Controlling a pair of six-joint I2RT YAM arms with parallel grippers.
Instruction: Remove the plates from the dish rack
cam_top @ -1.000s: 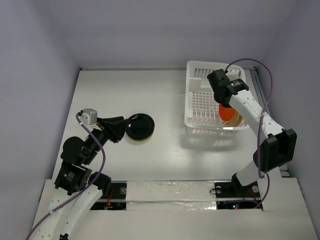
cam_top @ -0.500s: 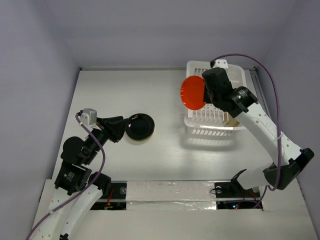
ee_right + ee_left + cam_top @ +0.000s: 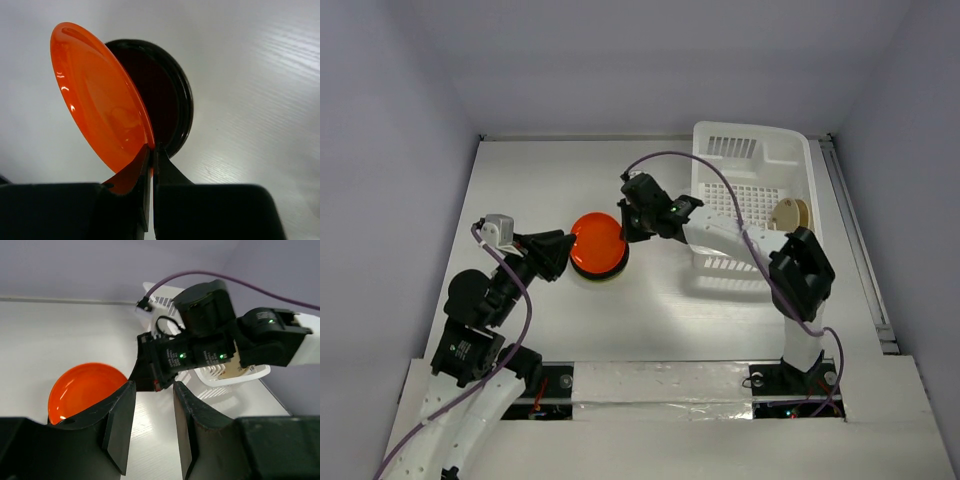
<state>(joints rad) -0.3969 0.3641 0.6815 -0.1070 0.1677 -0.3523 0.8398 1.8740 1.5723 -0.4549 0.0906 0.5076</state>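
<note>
Gripping the orange-red plate (image 3: 598, 245) by its rim, the right gripper (image 3: 625, 225) is positioned outside the dish rack (image 3: 750, 135), off its left side, with the right arm stretched across the rack's near left corner. The right wrist view confirms the grip: the jaws are closed narrow on the plate's edge, the fingertips (image 3: 159, 156) pinching it from both faces. The orange-red plate (image 3: 95, 95) is tilted, its held edge high. It is directly over a dark plate (image 3: 170, 100) that lies flat on the table (image 3: 540, 180); whether the two plates touch cannot be determined.

The left gripper (image 3: 560, 255) is positioned farther left of the dish rack than the plates, just beside the orange-red plate and pointing toward it. Its jaws stand partly apart with nothing between them. In the left wrist view, the orange-red plate (image 3: 82, 387) appears beyond the left finger, and the right gripper's black body lies between that plate and the dish rack (image 3: 220, 375).

Inside the dish rack, two cream plates stand on edge against the right side.
</note>
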